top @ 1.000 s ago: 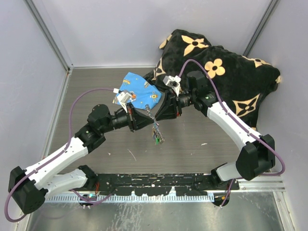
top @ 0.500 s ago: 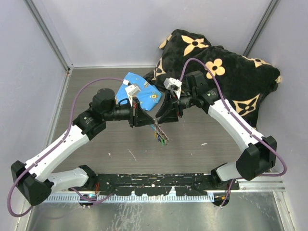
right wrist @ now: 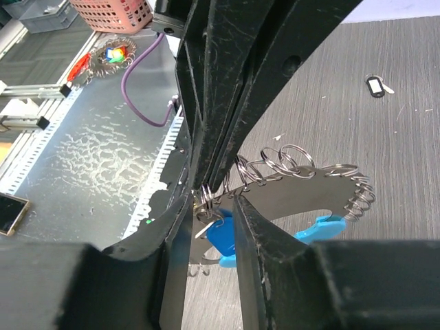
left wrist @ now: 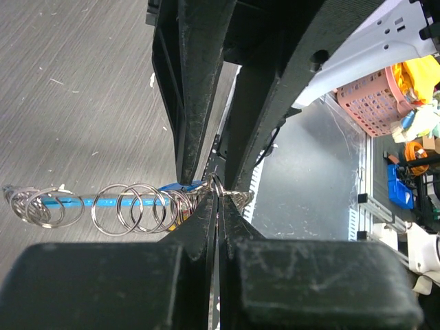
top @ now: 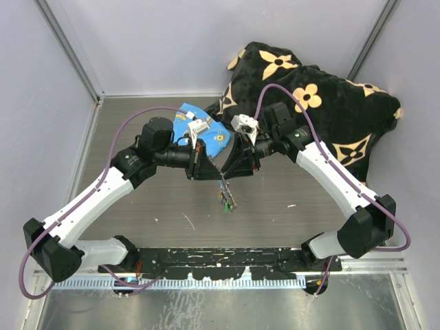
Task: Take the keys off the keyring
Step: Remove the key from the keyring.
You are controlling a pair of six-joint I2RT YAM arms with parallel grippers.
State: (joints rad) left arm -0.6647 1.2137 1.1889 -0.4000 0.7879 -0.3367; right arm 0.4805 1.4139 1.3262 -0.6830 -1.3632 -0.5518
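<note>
Reaching in from the near-left corner, our left arm (top: 96,199) bends at the elbow and points right toward mid-table. The left gripper (left wrist: 217,203) is clenched on the top end of the keyring (left wrist: 130,207). The rest of the steel loops trail away from its tips with a light-blue curved piece (left wrist: 58,201) threaded through. From above, the keyring hangs off the meeting fingertips over the table (top: 295,227), with the keys (top: 225,202) bunched at its low end.

The right arm (top: 330,175) mirrors the left, coming in nose to nose. The right gripper (right wrist: 214,203) has its jaws partly apart around a loop and a blue tag (right wrist: 221,235). We cannot tell if they pinch it.

Behind the grippers lies a blue printed cloth (top: 210,134), and at far right a black flowered pillow (top: 323,103). A pink basket (right wrist: 110,8) sits off-table; its contents are unreadable.
</note>
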